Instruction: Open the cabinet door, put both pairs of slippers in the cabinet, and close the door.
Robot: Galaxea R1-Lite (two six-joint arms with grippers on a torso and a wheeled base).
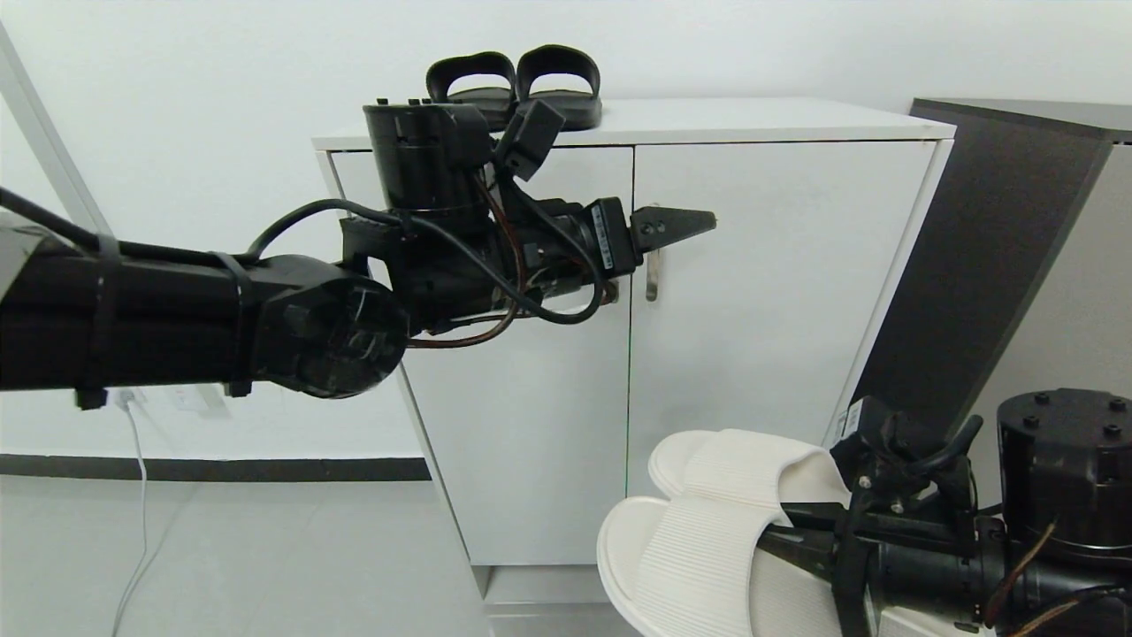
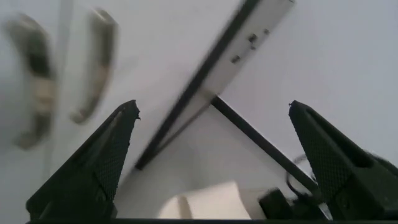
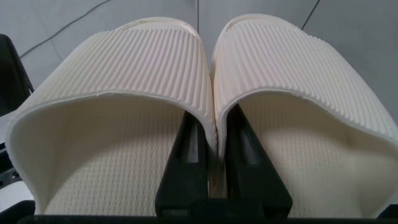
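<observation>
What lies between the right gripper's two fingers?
The white slippers' adjoining strap walls, pressed together between the right gripper's fingers, as the right wrist view shows.

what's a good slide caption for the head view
Left gripper by the cabinet handle, right gripper holding white slippers, black slippers on the cabinet top

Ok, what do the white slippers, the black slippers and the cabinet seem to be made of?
White slippers: soft foam or rubber, matte, going by the ribbed straps and dimpled footbeds. Black slippers: likely moulded rubber or plastic, slight sheen. Cabinet: probably laminated board, smooth matte white faces; its handle looks like brushed metal.
</observation>
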